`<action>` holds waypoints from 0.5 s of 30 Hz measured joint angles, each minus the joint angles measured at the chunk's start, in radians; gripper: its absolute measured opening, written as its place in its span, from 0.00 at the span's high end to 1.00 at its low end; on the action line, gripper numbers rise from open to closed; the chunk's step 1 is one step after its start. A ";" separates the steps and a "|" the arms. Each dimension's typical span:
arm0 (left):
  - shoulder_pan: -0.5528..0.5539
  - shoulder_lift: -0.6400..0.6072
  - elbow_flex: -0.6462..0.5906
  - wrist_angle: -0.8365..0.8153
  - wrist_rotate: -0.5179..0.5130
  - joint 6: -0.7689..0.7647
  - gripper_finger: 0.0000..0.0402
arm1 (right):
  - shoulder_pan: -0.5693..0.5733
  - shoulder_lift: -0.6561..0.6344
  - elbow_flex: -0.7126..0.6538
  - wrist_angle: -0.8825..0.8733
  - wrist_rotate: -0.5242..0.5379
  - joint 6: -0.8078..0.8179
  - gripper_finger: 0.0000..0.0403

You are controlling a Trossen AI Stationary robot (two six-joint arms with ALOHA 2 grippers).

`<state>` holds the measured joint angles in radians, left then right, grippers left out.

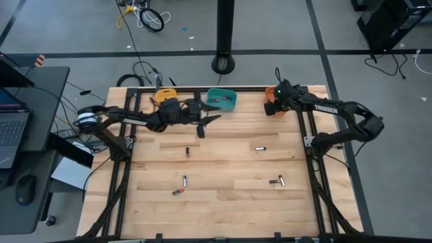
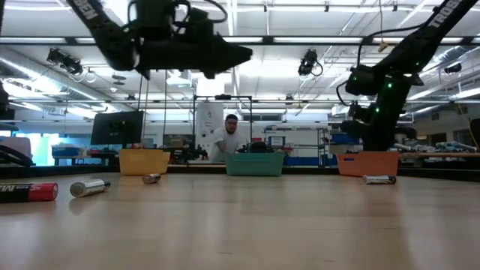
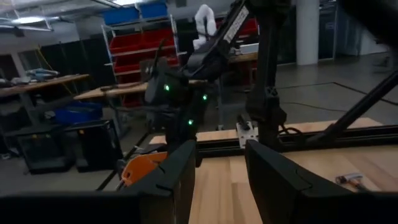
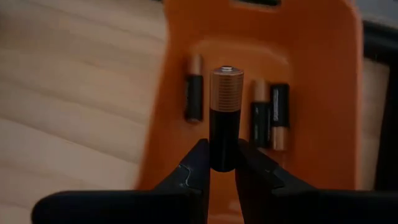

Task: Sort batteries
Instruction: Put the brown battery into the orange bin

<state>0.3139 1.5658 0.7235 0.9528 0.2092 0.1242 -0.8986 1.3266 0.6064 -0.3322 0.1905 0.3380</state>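
My right gripper is shut on a black-and-copper battery over the orange bin at the table's far right. Three batteries lie on the bin's floor. My left gripper hangs open with nothing between its fingers, above the table near the teal bin. Several loose batteries lie on their sides on the wooden table, among them one right of the middle and a pair toward the near right. My right gripper pinches the battery's black end between its two fingers. The fingers slant down from above, and the battery sticks out along them with its copper end farthest from the gripper. It hangs clear above the orange bin's floor.
A yellow bin stands at the far edge, left of the teal one. Two more batteries lie toward the near left. Black rails frame the table's sides. A person shows beyond the far edge.
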 joint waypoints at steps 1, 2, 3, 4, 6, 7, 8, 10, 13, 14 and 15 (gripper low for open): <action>-0.001 -0.023 -0.022 0.004 -0.011 0.000 0.63 | -0.007 0.012 0.002 -0.005 -0.002 -0.002 0.85; -0.001 -0.046 -0.044 0.008 -0.020 0.000 0.63 | -0.008 0.021 0.015 -0.030 -0.002 -0.003 0.85; -0.002 -0.066 -0.066 0.006 -0.032 0.000 0.63 | -0.008 0.029 0.030 -0.048 -0.002 -0.001 0.85; -0.001 -0.085 -0.084 0.006 -0.041 0.000 0.63 | -0.007 0.039 0.047 -0.056 -0.003 -0.001 0.85; -0.001 -0.115 -0.120 0.001 -0.060 0.000 0.63 | -0.007 0.066 0.075 -0.086 -0.005 -0.005 0.85; -0.001 -0.129 -0.133 0.001 -0.066 -0.001 0.63 | -0.010 0.079 0.085 -0.105 -0.006 -0.009 0.85; -0.002 -0.144 -0.147 0.001 -0.070 -0.001 0.63 | -0.013 0.095 0.098 -0.118 -0.009 -0.019 0.85; -0.003 -0.163 -0.166 0.002 -0.077 -0.002 0.63 | -0.017 0.125 0.128 -0.122 -0.009 -0.028 0.83; -0.002 -0.179 -0.192 -0.006 -0.087 -0.004 0.63 | -0.024 0.179 0.162 -0.155 -0.009 -0.053 0.82; -0.002 -0.180 -0.194 -0.004 -0.095 -0.004 0.63 | -0.026 0.197 0.174 -0.164 -0.011 -0.059 0.82; -0.002 -0.180 -0.197 0.002 -0.098 -0.004 0.63 | -0.028 0.211 0.185 -0.171 -0.011 -0.065 0.82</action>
<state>0.3115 1.3855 0.5263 0.9546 0.1107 0.1200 -0.9264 1.5378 0.7911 -0.5028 0.1795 0.2734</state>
